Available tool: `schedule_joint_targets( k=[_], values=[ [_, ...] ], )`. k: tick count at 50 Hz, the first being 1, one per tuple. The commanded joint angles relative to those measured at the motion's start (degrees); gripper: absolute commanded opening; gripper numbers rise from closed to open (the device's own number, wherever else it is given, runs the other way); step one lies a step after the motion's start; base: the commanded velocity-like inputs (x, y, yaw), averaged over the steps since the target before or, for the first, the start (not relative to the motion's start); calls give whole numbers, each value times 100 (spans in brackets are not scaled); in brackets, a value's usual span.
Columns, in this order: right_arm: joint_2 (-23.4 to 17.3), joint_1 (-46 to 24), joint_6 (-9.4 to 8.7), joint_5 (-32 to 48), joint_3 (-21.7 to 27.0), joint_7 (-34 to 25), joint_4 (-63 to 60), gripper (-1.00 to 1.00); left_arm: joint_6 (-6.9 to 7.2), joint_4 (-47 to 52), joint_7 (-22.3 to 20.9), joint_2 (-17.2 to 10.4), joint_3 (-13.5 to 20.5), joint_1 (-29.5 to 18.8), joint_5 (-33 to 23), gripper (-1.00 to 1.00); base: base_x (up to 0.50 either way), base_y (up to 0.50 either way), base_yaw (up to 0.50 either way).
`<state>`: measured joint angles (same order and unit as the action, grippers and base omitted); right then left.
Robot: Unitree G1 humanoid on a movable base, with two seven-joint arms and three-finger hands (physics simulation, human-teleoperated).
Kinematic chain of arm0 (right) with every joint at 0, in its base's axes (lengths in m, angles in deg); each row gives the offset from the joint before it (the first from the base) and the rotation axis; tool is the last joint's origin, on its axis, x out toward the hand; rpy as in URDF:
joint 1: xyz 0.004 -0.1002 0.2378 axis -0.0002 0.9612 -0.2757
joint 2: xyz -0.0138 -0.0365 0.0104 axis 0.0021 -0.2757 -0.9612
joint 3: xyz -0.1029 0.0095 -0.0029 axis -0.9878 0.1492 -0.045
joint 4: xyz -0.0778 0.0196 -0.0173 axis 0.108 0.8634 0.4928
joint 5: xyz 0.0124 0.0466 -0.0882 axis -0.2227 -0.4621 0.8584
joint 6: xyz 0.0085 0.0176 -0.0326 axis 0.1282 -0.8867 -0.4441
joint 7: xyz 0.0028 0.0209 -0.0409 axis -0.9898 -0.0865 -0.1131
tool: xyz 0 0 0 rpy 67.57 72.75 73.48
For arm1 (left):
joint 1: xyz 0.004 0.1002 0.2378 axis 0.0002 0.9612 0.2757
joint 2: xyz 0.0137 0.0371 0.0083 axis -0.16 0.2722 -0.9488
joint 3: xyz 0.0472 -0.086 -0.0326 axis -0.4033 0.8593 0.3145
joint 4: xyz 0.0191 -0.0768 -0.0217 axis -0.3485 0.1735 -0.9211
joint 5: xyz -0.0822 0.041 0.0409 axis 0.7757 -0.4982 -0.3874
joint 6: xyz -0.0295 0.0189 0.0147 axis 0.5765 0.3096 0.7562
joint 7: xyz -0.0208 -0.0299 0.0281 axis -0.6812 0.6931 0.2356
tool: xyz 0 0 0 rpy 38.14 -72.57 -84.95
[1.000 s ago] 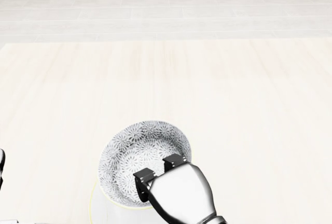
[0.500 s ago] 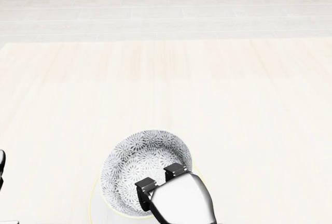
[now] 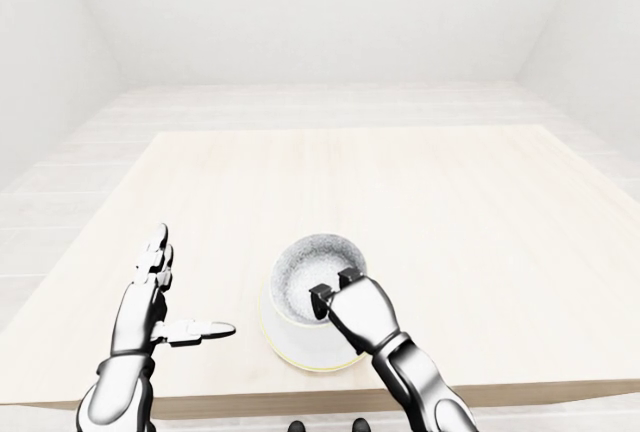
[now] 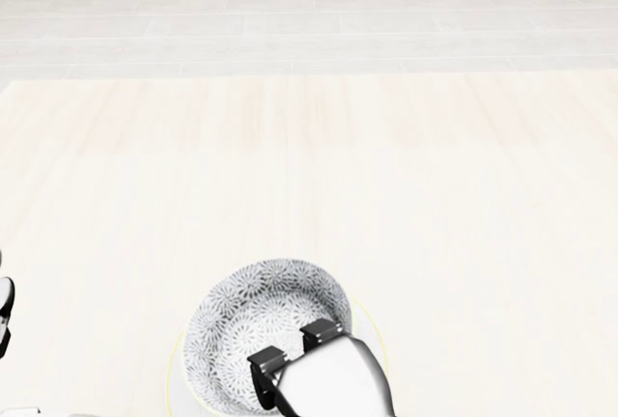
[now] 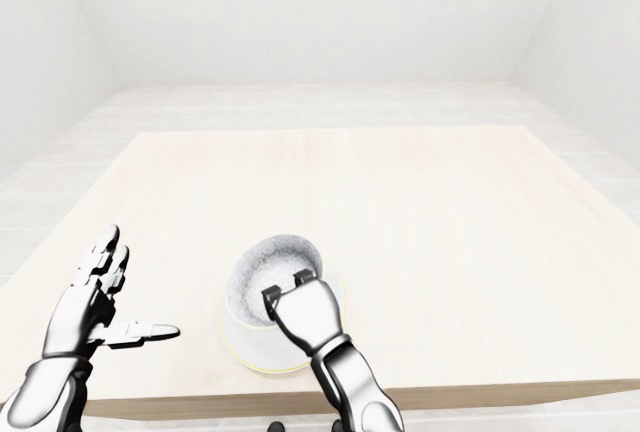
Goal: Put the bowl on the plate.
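Room and table: white walls, and a pale wood table (image 3: 450, 212) that fills most of both eye views; everything I care about sits close to its bottom edge.
Left hand: my left hand (image 3: 150, 297) hovers over the table on the left of the left-eye view, fingers spread wide and holding nothing, well apart from the crockery.
Plate: the plate (image 3: 290, 357) shows as a broad white area with a thin cream rim in front of the bowl, near the table's bottom edge.
Bowl: the patterned bowl (image 4: 251, 316) is upright over the plate and roughly centred; I cannot tell whether its foot is touching down.
Right hand: my right hand (image 3: 362, 312) is pinched on the bowl's lower-right rim, with two dark fingertips (image 4: 321, 332) hooked inside. The thumb is hidden under the hand.
Risk, release: if I let go while the bowl is above the plate, I judge it could drop and skid off-centre.
Risk, withdrawal: the hooked fingertips could catch the rim as I pull away, tipping the bowl or dragging it.
Risk, edge: the plate lies near the table's edge, so a drag toward me could push both over.
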<state>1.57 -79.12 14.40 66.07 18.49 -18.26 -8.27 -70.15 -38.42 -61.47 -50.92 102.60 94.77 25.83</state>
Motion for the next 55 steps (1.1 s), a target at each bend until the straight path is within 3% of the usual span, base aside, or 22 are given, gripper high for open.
schedule_joint_targets(
  k=[1,19,36,55],
  values=[
    [-1,11,0,-25,-38,121,-18,-67,34,27,-12,-53,14,-46,31,100,0,0,0],
    [-43,47,0,-77,-66,106,126,-65,34,0,-1,-71,3,-79,18,100,0,0,0],
    [-97,148,0,-38,-146,176,146,-46,34,-35,35,-62,-42,-64,-2,100,0,0,0],
    [-140,197,0,-22,-159,166,107,-29,-78,-135,64,-46,-84,-36,-12,100,0,0,0]
  ],
)
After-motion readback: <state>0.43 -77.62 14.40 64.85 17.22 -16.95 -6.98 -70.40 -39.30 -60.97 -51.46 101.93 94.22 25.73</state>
